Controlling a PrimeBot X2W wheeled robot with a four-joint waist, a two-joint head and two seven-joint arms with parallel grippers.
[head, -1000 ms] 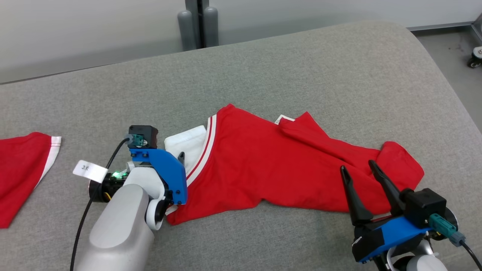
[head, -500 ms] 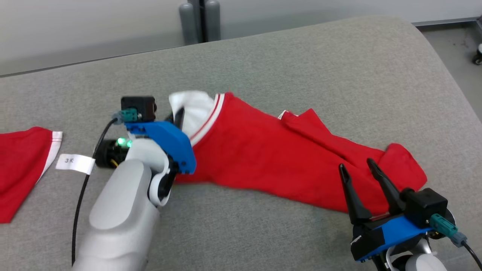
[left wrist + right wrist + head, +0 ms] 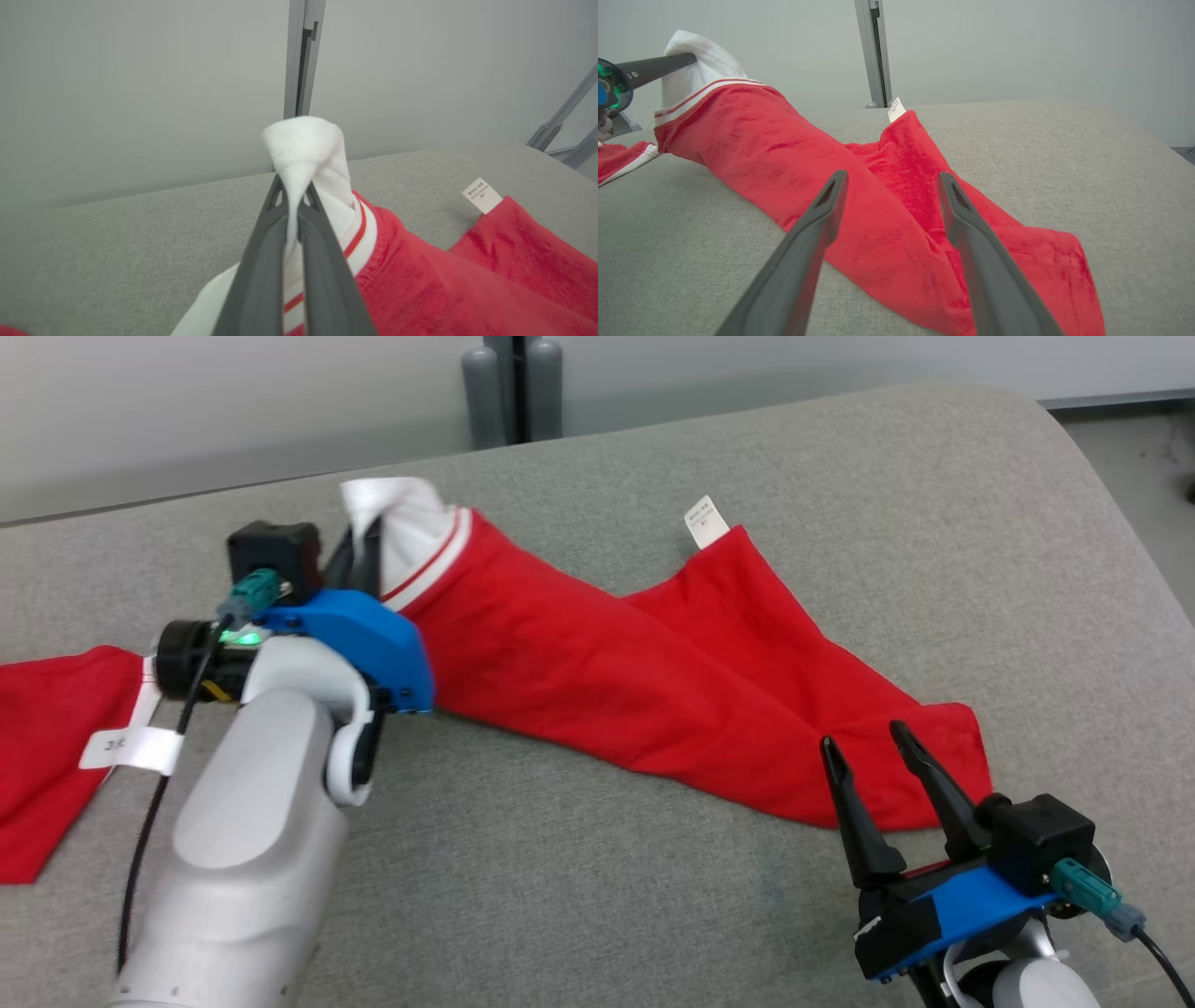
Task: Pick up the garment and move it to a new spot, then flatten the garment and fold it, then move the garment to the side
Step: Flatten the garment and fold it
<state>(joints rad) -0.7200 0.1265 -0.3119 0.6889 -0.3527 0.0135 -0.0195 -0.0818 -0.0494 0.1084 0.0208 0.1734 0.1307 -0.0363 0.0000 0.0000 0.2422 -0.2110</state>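
Note:
The garment is red with a white, red-striped collar end and lies stretched across the grey padded table. My left gripper is shut on the white collar end and holds it raised at the far left. In the left wrist view the white cloth bulges out above the closed fingertips. My right gripper stands open just in front of the garment's near right end, touching nothing. In the right wrist view its fingers frame the red cloth.
Another red piece with white trim lies at the table's left edge, beside my left forearm. A white care label sticks out of the garment's far edge. Grey posts stand behind the table. Floor shows past the right edge.
My left gripper has shut on the white collar end and lifted it toward the far left, pulling the garment out longer. The right gripper has stayed open and barely moved.

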